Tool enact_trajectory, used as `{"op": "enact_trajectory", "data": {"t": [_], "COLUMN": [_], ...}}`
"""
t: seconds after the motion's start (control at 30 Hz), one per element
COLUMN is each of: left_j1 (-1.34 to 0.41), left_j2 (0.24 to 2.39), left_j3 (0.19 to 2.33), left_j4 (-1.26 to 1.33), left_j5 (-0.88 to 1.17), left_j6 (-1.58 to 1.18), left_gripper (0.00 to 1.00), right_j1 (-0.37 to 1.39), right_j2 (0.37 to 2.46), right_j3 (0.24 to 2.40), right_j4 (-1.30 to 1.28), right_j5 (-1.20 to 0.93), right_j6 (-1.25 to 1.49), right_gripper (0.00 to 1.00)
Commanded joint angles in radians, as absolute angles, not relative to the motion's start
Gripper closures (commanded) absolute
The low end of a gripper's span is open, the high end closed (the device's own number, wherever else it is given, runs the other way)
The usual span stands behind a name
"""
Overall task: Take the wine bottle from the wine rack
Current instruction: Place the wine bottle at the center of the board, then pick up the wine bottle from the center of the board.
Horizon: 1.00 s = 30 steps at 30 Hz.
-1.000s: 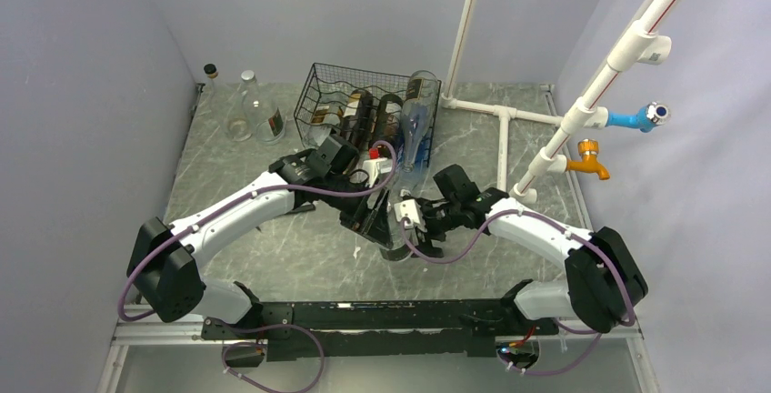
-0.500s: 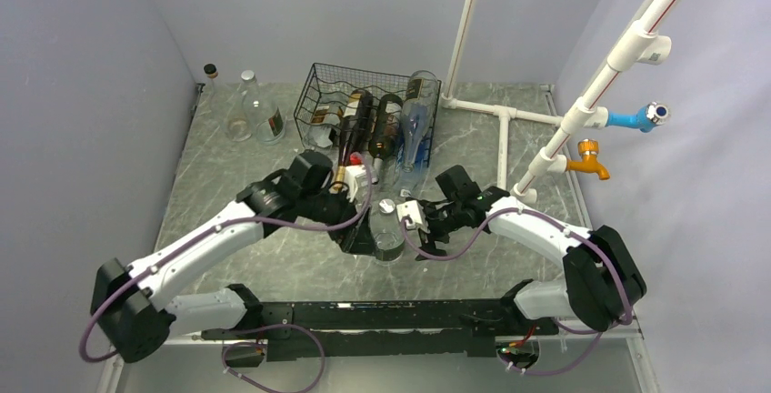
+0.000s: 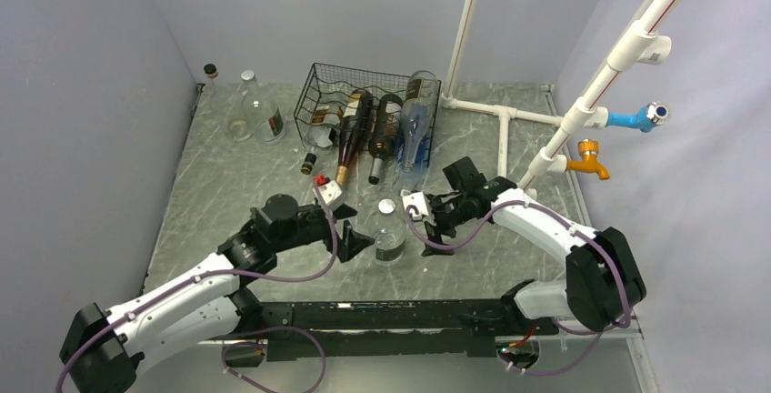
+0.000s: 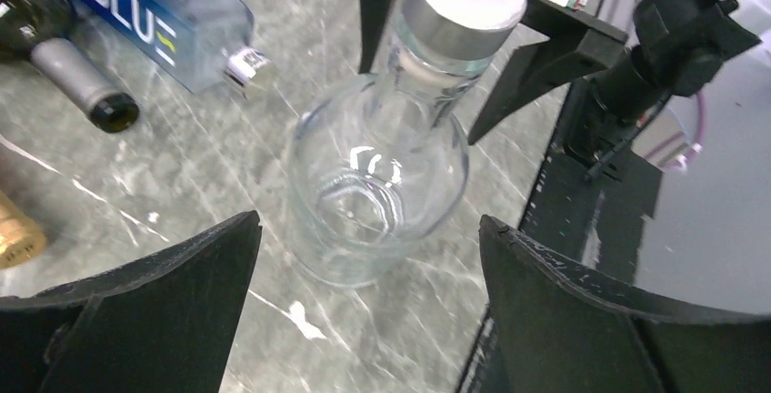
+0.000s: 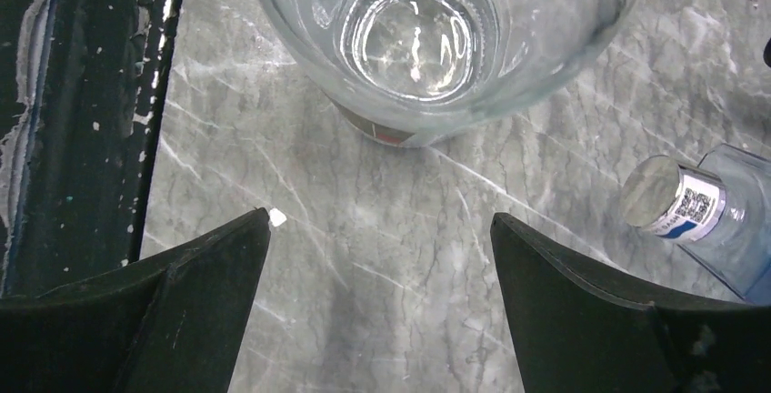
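Observation:
A clear glass wine bottle (image 3: 388, 234) with a silver cap stands upright on the marble table, apart from the wine rack (image 3: 318, 84). My left gripper (image 3: 355, 239) is open just left of it, touching nothing. In the left wrist view the bottle (image 4: 377, 193) stands beyond the left gripper (image 4: 368, 218). My right gripper (image 3: 425, 234) is open just right of it. In the right wrist view the bottle's base (image 5: 436, 38) lies ahead of the right gripper (image 5: 382, 216), with bare table between the fingers. Dark bottles (image 3: 355, 125) and a blue bottle (image 3: 414, 129) lie in the black wire rack.
Two clear bottles (image 3: 253, 115), one of them dark-capped, stand at the back left. White pipes (image 3: 505, 138) with a blue tap (image 3: 636, 118) and an orange tap (image 3: 589, 158) occupy the right. The blue bottle's neck (image 5: 677, 200) points toward the grippers.
The left arm pulled back toward the near left and its jaws widened off the clear bottle. The right jaws opened a little more. The bottle now stands alone on the table.

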State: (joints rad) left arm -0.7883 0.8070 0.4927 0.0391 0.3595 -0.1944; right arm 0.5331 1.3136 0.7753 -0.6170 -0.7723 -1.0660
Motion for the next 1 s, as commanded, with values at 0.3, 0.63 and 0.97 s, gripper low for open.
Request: {"op": "enact_trajectory", "data": {"t": [0.3, 0.63, 0.97], "left_j1": [-0.808, -0.862, -0.923], "left_j2": [0.788, 0.929, 1.085], "left_j3": [0.298, 0.338, 0.395], "left_j4": [0.694, 0.810, 0.897], "left_j5": [0.316, 0.340, 0.342], "left_j6": [-0.043, 0.053, 0.051], "left_gripper": [0.01, 0.00, 0.00], "right_j1": [0.483, 0.481, 0.481], "right_j2": [1.291, 1.295, 1.299], "right_j3": [0.833, 0.834, 0.834], "right_j4": [-0.730, -0.728, -0.730], "right_j5": [-0.820, -0.818, -0.818], "right_j6": [-1.139, -1.137, -1.139], "right_gripper": [0.05, 0.05, 0.05]}}
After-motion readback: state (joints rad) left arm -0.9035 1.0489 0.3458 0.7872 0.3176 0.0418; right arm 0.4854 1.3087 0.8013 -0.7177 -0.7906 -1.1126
